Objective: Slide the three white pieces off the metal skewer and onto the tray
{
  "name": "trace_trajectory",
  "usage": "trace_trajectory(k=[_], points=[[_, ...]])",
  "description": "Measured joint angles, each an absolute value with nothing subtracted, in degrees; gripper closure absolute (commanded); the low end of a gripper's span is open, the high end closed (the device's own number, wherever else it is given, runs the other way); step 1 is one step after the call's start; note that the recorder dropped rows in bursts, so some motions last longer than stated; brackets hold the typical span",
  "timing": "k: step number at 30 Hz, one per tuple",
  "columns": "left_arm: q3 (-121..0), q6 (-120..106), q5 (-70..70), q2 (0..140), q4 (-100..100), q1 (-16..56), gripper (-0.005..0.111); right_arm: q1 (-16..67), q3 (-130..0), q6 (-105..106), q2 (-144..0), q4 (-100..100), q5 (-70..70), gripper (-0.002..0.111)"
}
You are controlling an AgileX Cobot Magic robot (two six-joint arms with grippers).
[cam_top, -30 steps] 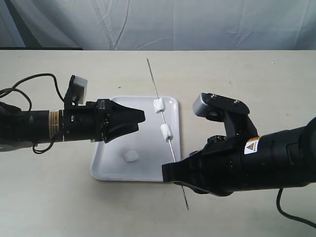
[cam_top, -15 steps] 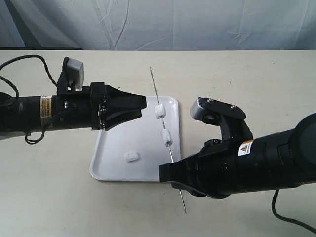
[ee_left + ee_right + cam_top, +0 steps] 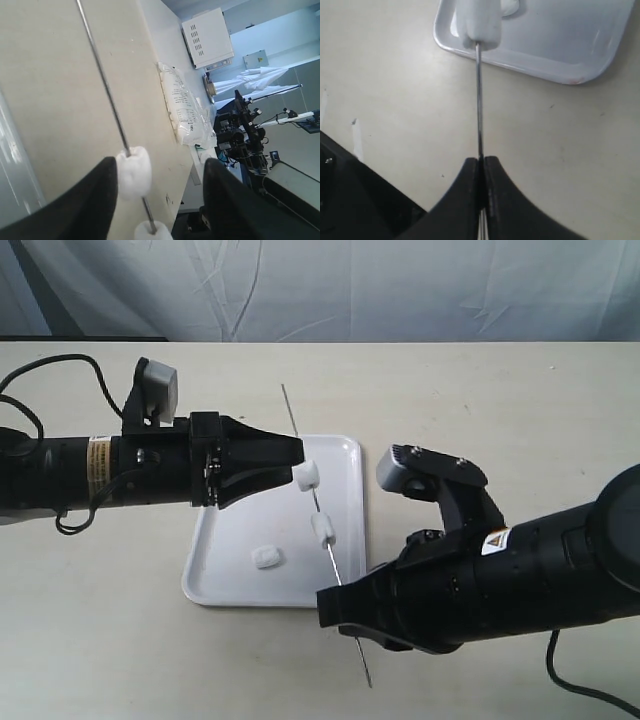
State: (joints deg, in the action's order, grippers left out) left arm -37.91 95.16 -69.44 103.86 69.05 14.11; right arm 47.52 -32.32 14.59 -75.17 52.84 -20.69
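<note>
The thin metal skewer (image 3: pixel 340 583) slants over the white tray (image 3: pixel 232 523), and my right gripper (image 3: pixel 338 604) is shut on its near end. Two white pieces are threaded on it, an upper one (image 3: pixel 307 476) and a lower one (image 3: pixel 324 528). A third piece (image 3: pixel 267 558) lies loose on the tray. My left gripper (image 3: pixel 297 461) is open at the upper piece. In the left wrist view that piece (image 3: pixel 134 172) sits between the fingers, close against one finger (image 3: pixel 97 200). The right wrist view shows the skewer (image 3: pixel 478 100) pinched in the shut gripper (image 3: pixel 481 162), with a piece (image 3: pixel 480 22) ahead.
The tray rests on a pale tabletop (image 3: pixel 480 410) with a wrinkled backdrop behind. A black cable (image 3: pixel 60 405) loops by the left arm. The skewer's near tip (image 3: pixel 367 680) sticks out past the right gripper, beyond the tray's front edge.
The right gripper has shifted the skewer leftward over the tray. The left gripper has risen, and the upper piece now sits between its open fingers.
</note>
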Motion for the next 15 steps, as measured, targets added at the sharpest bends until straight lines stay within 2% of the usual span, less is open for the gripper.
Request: trace_trajectory(k=[15], points=[[-37.9, 94.3, -69.4, 103.9, 69.6, 14.1, 0.056, 47.5, -32.3, 25.5, -75.2, 62.9, -21.8, 0.109]])
